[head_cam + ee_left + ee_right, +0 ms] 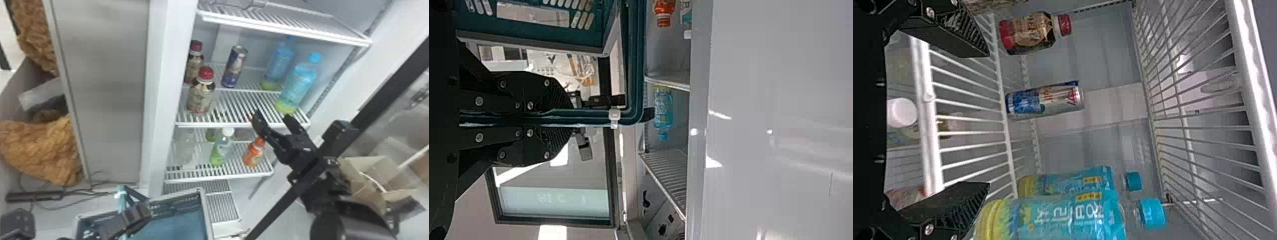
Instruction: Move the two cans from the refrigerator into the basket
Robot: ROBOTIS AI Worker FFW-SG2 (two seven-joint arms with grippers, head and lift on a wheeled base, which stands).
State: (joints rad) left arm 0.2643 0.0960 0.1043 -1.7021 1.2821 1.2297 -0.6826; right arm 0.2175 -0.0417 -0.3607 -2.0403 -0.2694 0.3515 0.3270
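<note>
My right gripper (pixel 273 118) stands open at the front edge of the middle shelf, in front of the blue and red can (pixel 235 67), with nothing between its fingers. That can is upright, farther back. In the right wrist view the can (pixel 1045 100) lies beyond the gap of the spread gripper (pixel 984 120). At the lower left, my left gripper (pixel 135 217) is at the handle of the teal basket (pixel 207 212). The left wrist view has this gripper (pixel 566 117) shut on the basket's handle (pixel 591 117). Part of the basket's inside is hidden.
Red-capped bottles (pixel 201 95) flank the can on its left, blue bottles (pixel 295 87) on its right. A wire shelf (pixel 284 27) spans above. Below stand a green bottle (pixel 220 150) and an orange one (pixel 254 153). Cardboard boxes (pixel 367 172) are beside the right arm.
</note>
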